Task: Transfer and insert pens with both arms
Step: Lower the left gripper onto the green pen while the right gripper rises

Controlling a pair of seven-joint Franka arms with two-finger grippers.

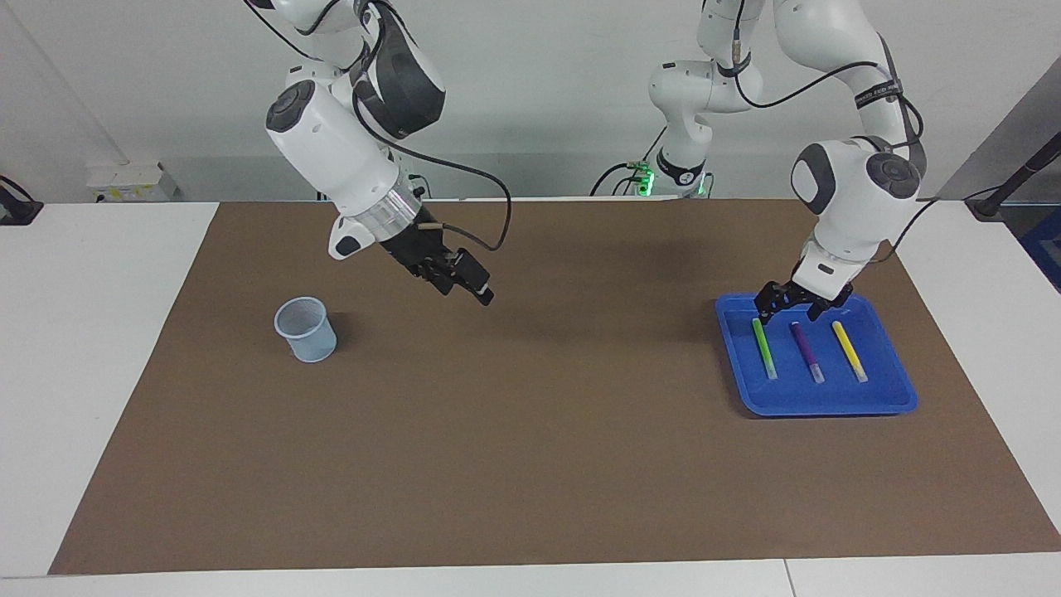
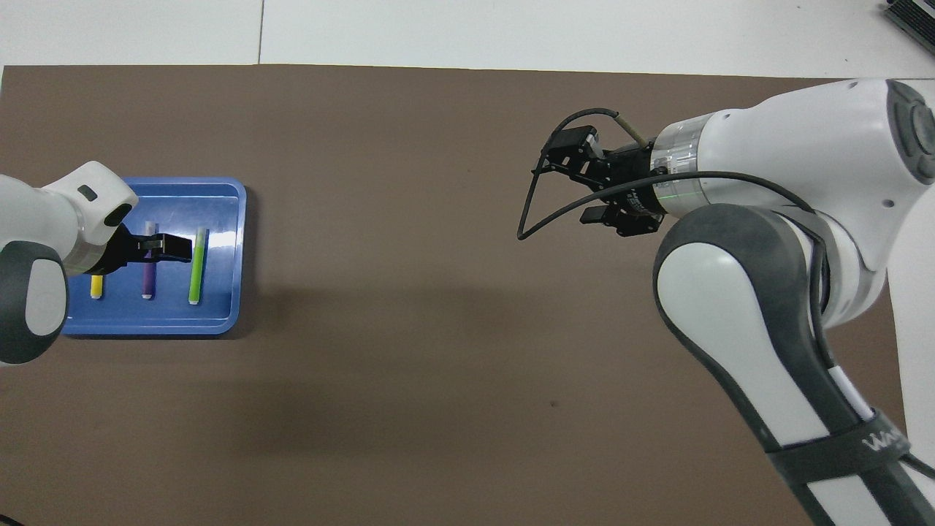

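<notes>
Two big white arms, both bent and reaching down from the robots' end of the surface (image 1: pixel 530 431).

Left arm: folded at the elbow, wrist pointing steeply down. Left end effector (image 1: pixel 787 307) black, low, fingers spread apart, holding nothing.

Right arm: stretched out toward the middle, wrist tilted down at a slant, silver ring just above the black hand. Right end effector (image 1: pixel 468 286) up in the air, fingers apart, holding nothing. Black cable looping beside that wrist.
</notes>
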